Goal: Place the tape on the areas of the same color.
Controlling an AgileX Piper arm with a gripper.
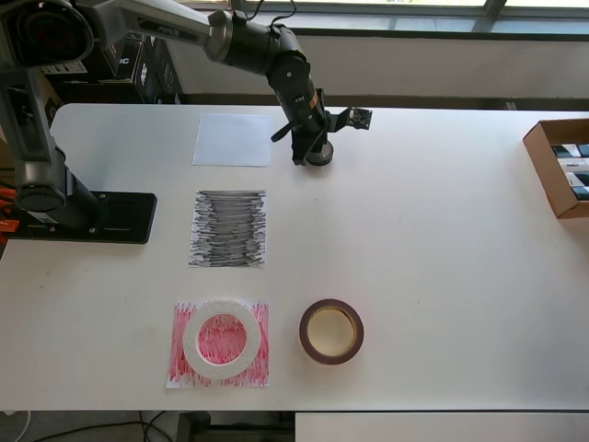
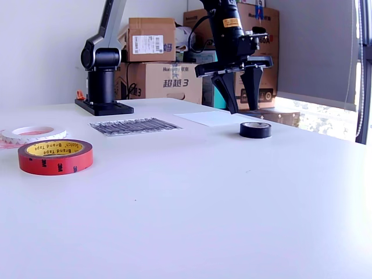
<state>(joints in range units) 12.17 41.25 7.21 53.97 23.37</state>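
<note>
tool: my tool [image 2: 243, 103] hangs part open above the black roll [image 2: 255, 129]
handling: looks light, stiff, probably slick
grip: i'd pinch across its outer wall

Overhead view: three patches run in a column at table left: the far patch [image 1: 233, 139], the middle patch [image 1: 228, 228] and the near patch [image 1: 219, 344]. The wide ring [image 1: 221, 338] lies on the near patch; a second ring [image 1: 331, 331] lies just right of it. The small roll [image 1: 319, 154] sits right of the far patch, beneath the gripper [image 1: 308, 138].
</note>
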